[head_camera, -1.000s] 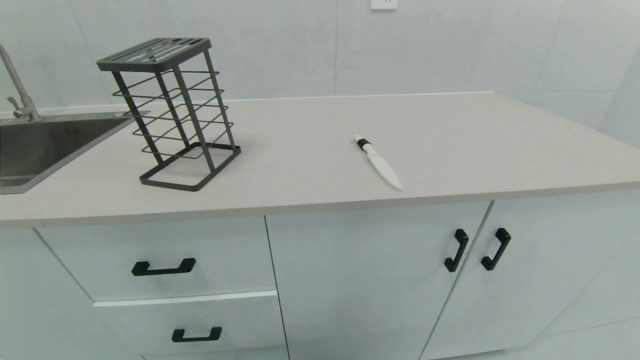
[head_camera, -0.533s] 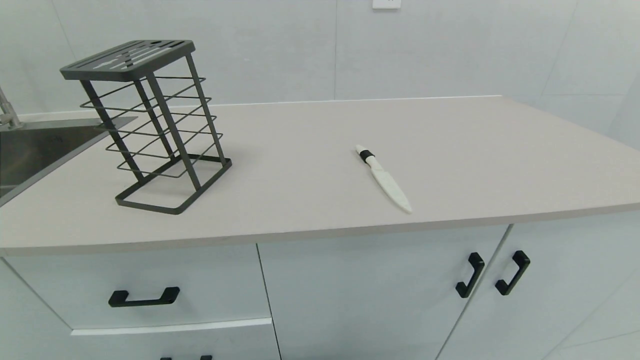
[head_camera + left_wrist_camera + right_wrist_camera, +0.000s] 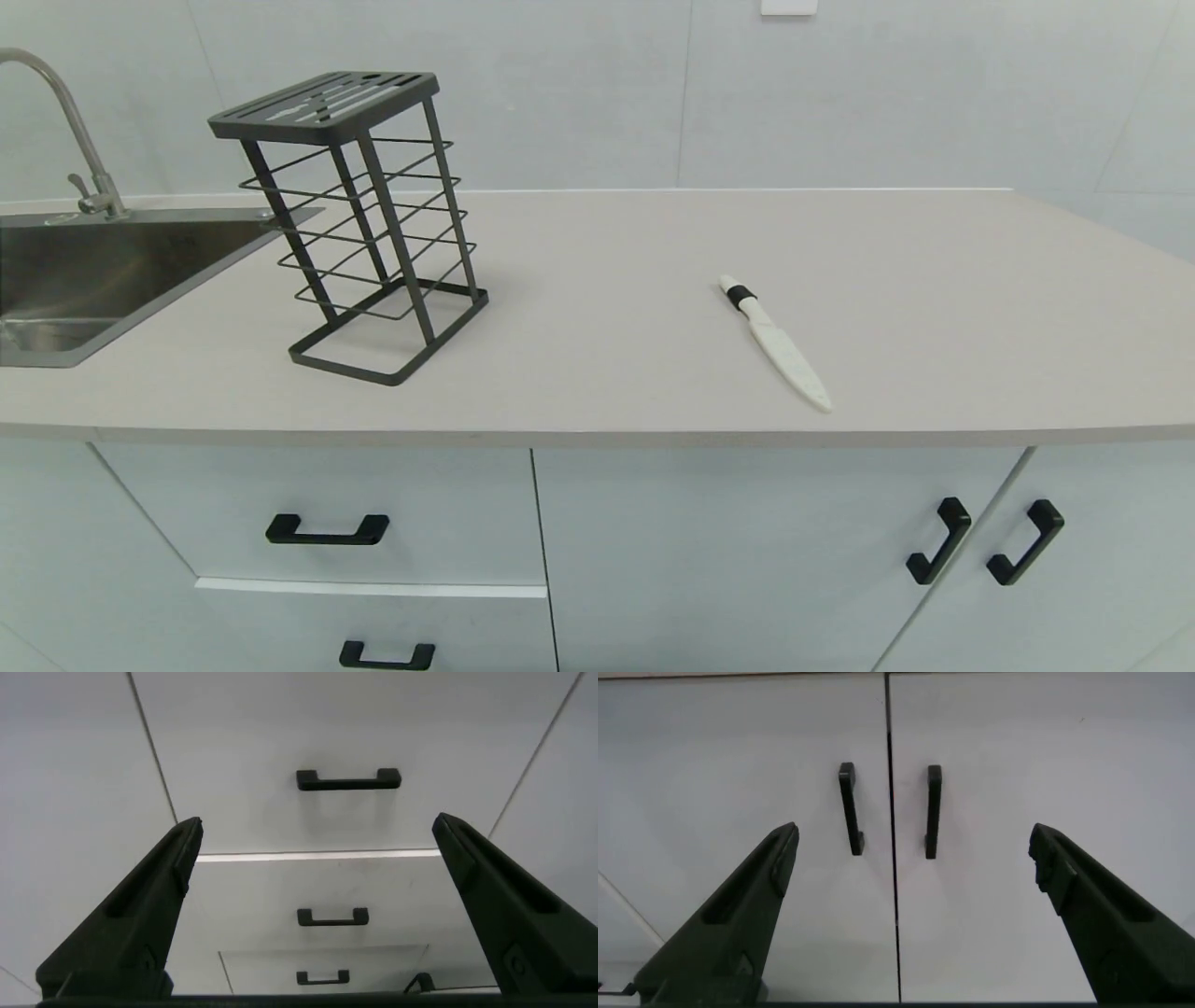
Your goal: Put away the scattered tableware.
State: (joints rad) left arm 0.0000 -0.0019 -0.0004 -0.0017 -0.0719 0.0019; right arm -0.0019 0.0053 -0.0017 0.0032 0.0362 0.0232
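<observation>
A white knife (image 3: 773, 342) with a black band near one end is lying flat on the tabletop (image 3: 607, 308). It is sitting toward the right side, with its pale tip pointing at the front edge and resting close to it. A black wire rack (image 3: 364, 224) with a slotted top is standing upright to the left of the knife, well apart from it. Farther left, a steel sink (image 3: 112, 271) is sitting sunk into the tabletop, with a curved faucet (image 3: 101, 201) rising behind it. Below the tabletop, drawers (image 3: 317, 485) with black handles are facing out on the left, and two cabinet doors (image 3: 747, 560) with upright black handles are meeting on the right.

The left jaws are standing wide apart with nothing between them, low down and facing the drawer fronts. The right jaws are likewise spread wide and gripping nothing, facing the seam between the two cabinet doors.
</observation>
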